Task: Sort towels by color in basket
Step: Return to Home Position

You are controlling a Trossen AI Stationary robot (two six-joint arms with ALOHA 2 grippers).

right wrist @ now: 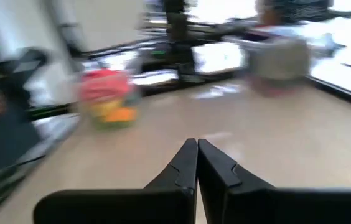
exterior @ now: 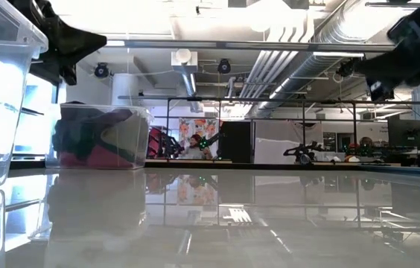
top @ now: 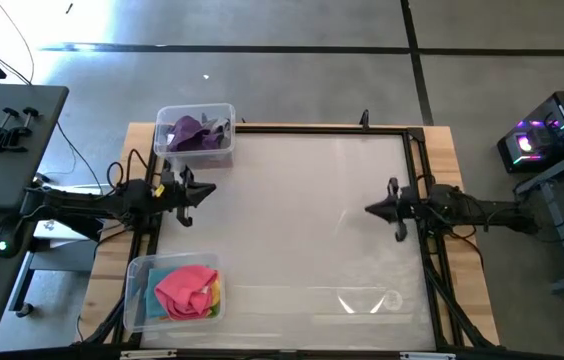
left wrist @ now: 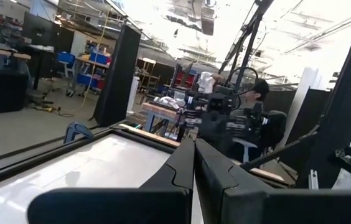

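1. towels (top: 191, 287) in pink, yellow and orange are lying bunched in the clear bin (top: 140, 300) at the front left corner of the white table (top: 302, 230), the corner nearest the low camera.
2. purple and grey towels (top: 190, 133) are sitting in the second clear bin (top: 222, 155) at the back left corner.
3. the left gripper (top: 211, 189) is hanging over the table's left edge, between the two bins, and is pointing inward, with its arm reaching in roughly level from the left side.
4. its fingers (left wrist: 182, 168) are pressing together and holding nothing.
5. the right gripper (top: 368, 209) is hovering over the right part of the table and pointing toward the left arm, with its arm stretching in from the right edge.
6. its fingers (right wrist: 185, 163) are likewise pressing together with nothing between them.
7. the two grippers are facing each other, well apart, and neither is touching a towel or a bin.
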